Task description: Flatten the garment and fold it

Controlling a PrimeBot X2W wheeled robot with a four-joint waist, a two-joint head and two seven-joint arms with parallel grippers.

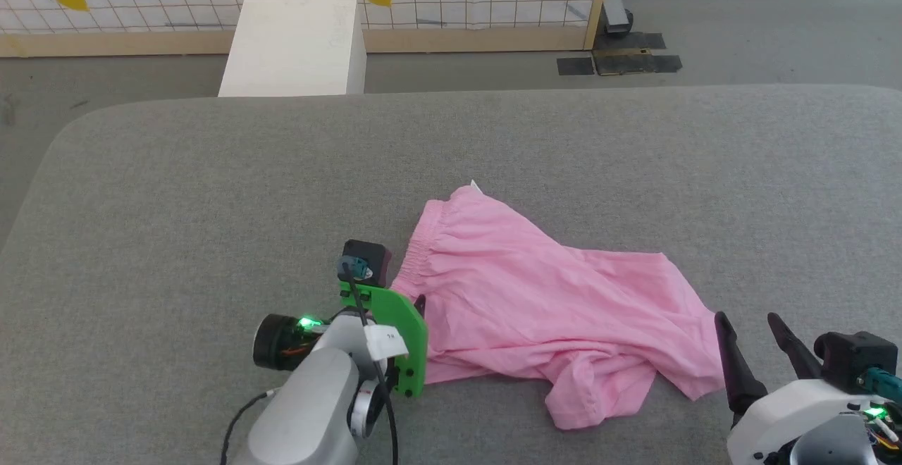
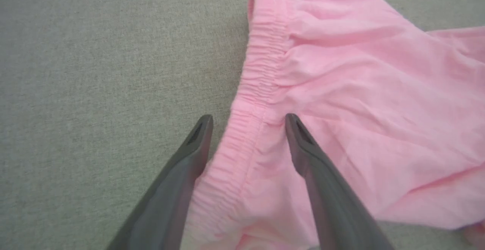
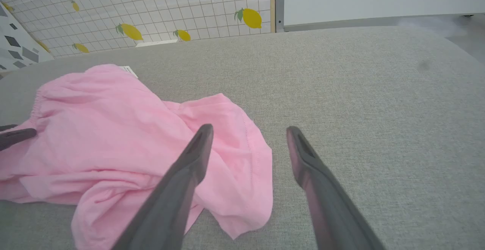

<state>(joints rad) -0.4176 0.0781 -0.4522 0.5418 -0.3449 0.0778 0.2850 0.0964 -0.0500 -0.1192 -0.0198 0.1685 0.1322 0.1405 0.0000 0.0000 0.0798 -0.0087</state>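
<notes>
Left gripper (image 2: 248, 119) angled down, jaws wide astride waistband (image 2: 265, 53) of one pink garment (image 1: 521, 289), crumpled on grey table (image 1: 176, 204); right gripper (image 3: 248, 128) low, wide, empty, at its other end. Two grippers.

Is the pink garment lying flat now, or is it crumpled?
Crumpled. The garment lies on the grey surface with deep wrinkles, and one leg is bunched over itself.

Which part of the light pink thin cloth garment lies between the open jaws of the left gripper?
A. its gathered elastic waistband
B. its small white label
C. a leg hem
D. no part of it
A: in the left wrist view the gathered elastic waistband of the light pink garment runs between the spread jaws of the left gripper.
</notes>
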